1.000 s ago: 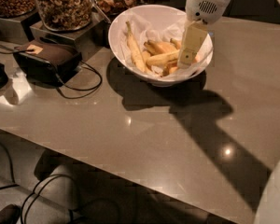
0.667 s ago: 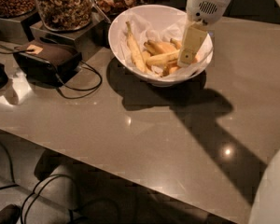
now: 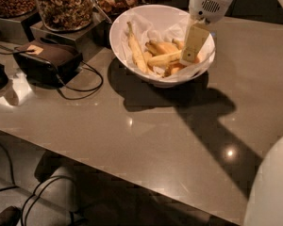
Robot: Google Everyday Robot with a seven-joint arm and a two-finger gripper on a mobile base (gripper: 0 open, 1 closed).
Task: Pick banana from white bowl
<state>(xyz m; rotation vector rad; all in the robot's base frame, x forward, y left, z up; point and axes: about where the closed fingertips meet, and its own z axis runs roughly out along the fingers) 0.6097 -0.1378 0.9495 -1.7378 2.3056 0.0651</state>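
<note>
The white bowl (image 3: 127, 48) stands at the back of the table, lined with crumpled white paper. Several bananas lie in it. The banana (image 3: 164, 59), thick and yellow, lies across the middle. A slender pale banana (image 3: 136, 53) lies to its left, and shorter orange-yellow ones (image 3: 162, 46) lie around it. My gripper (image 3: 194, 44) hangs from the white wrist (image 3: 210, 1) down into the right side of the bowl. Its tip is at the banana's right end. I cannot tell whether it touches the banana.
Glass jars of nuts (image 3: 63, 6) stand on dark stands at the back left. A dark box (image 3: 49, 58) with a cable lies left of the bowl. The table's front edge (image 3: 132, 173) runs diagonally, with chairs below. A white robot part (image 3: 273, 187) fills the bottom right corner.
</note>
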